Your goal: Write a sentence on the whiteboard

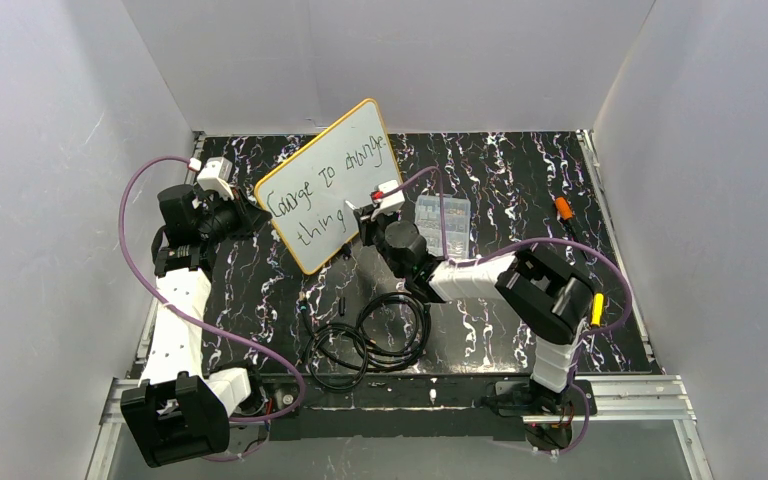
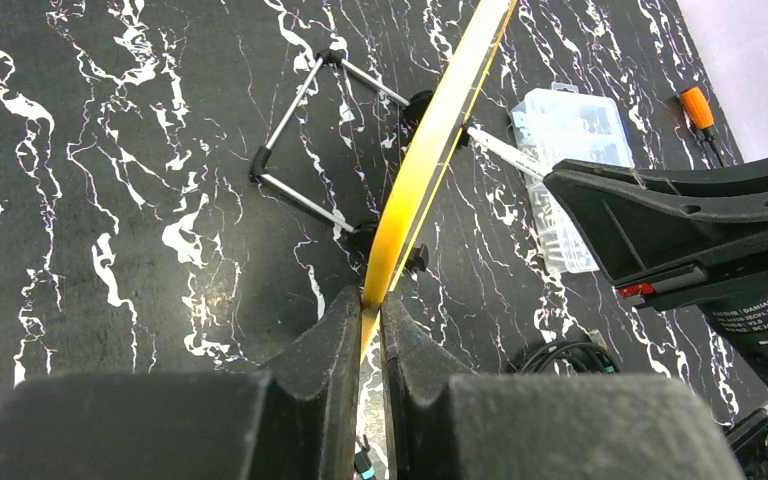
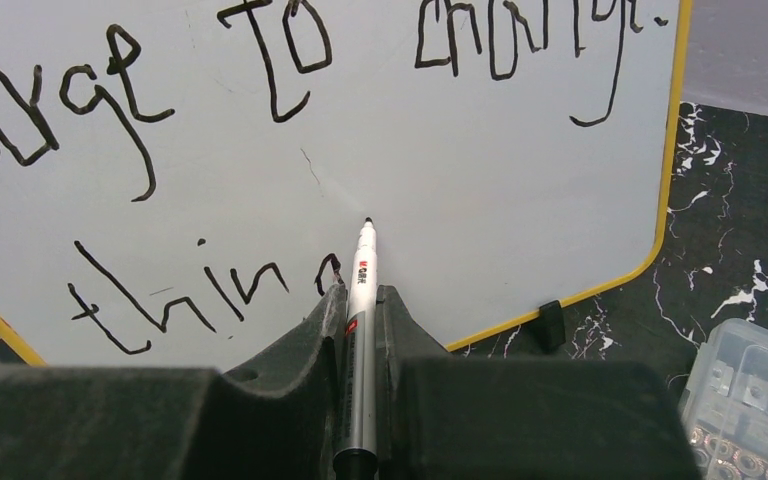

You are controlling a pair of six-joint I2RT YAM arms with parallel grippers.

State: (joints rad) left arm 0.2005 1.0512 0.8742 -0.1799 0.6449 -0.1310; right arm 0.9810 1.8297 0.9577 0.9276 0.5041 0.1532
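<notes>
The whiteboard [image 1: 332,180], white with a yellow rim, stands tilted on a wire stand [image 2: 300,130] at the back left of the table. My left gripper [image 2: 372,298] is shut on its yellow edge [image 2: 430,150], holding it from the left. Dark lettering, the sentence [image 3: 260,60], fills two lines; the lower line [image 3: 180,285] ends in a "g" beside the marker. My right gripper [image 3: 360,295] is shut on a silver-white marker [image 3: 360,300]. Its tip [image 3: 368,221] points at the board face, right of the last letter; whether it touches I cannot tell.
A clear compartmented plastic box [image 1: 442,222] lies right of the board. An orange-handled tool [image 1: 564,208] lies further right. Coiled black cables [image 1: 370,335] sit on the black marbled table [image 1: 520,170] near the front. White walls close in three sides.
</notes>
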